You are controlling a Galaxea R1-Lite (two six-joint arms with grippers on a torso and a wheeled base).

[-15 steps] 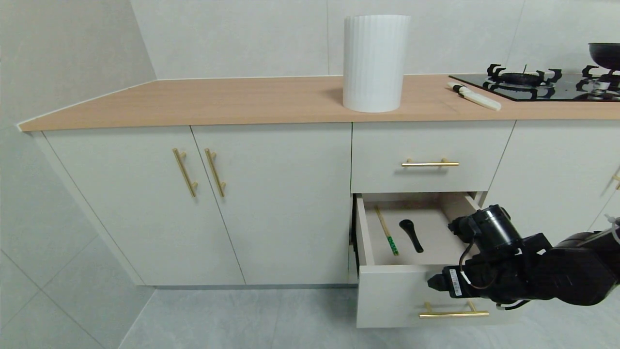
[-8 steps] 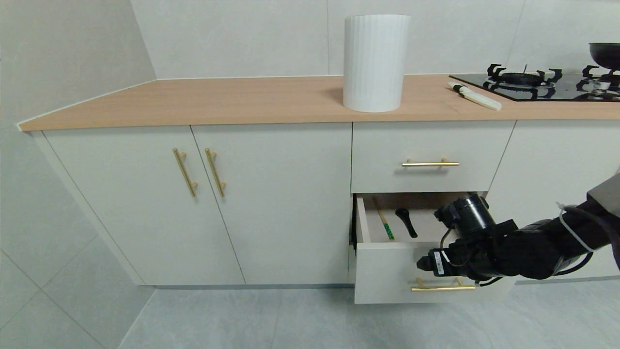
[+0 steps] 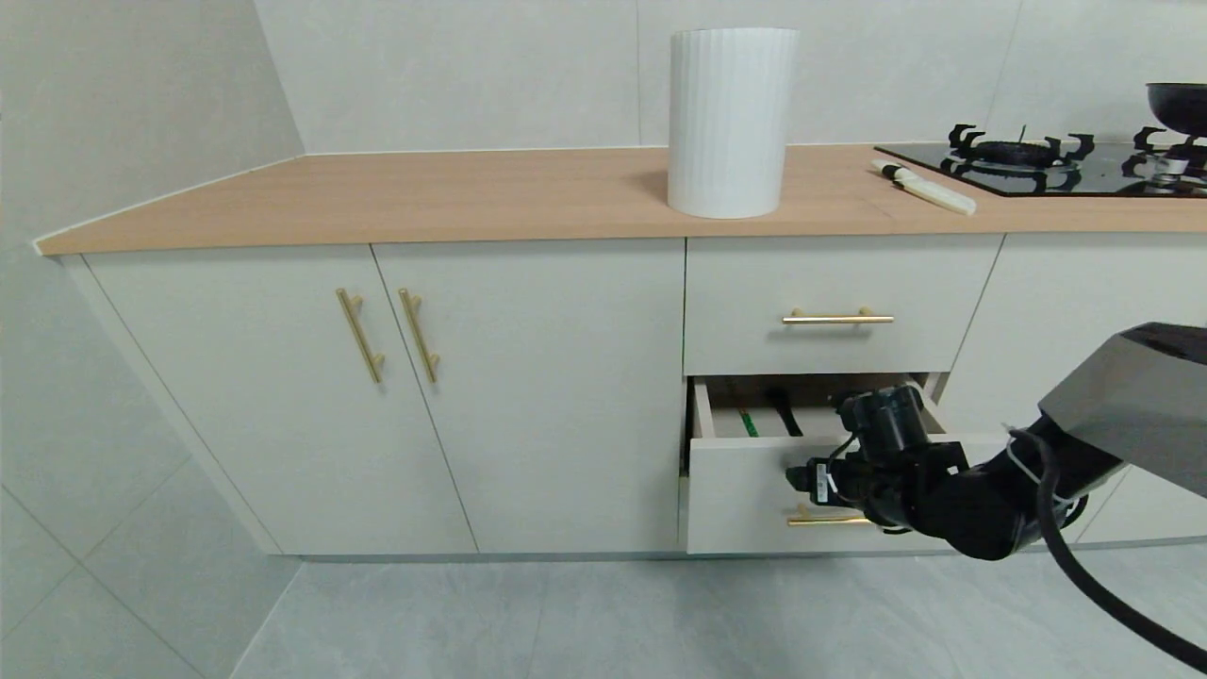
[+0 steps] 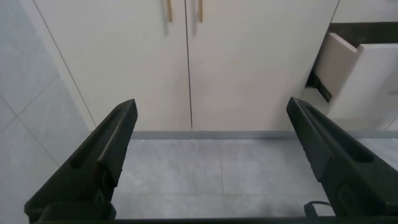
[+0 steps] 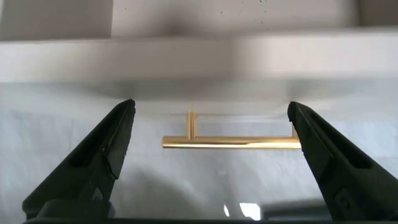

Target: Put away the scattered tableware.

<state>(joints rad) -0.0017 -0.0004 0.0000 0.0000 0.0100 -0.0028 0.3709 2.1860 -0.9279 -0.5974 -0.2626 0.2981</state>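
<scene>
Kitchen cabinetry [image 3: 528,396]: pale lower drawer [image 3: 735,490], about half open. Horizontal brass bar handle [image 5: 231,143] straight ahead of right gripper [image 5: 211,107], spanning its spread, empty fingers [image 5: 106,155]; left gripper [image 4: 210,102] farther, also spread.

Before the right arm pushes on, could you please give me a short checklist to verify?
1. Drawer fully shut: not ok; a gap shows along its top.
2. Chopsticks and spoon inside the drawer: ok.
3. Right pincer open at the handle: ok.
4. Right pincer pressing on the drawer front: cannot tell.
5. Left pincer out of the way: ok; open, empty, facing the floor before the doors.
6. Counter cleared of tableware: not ok; a utensil lies beside the hob.
</scene>
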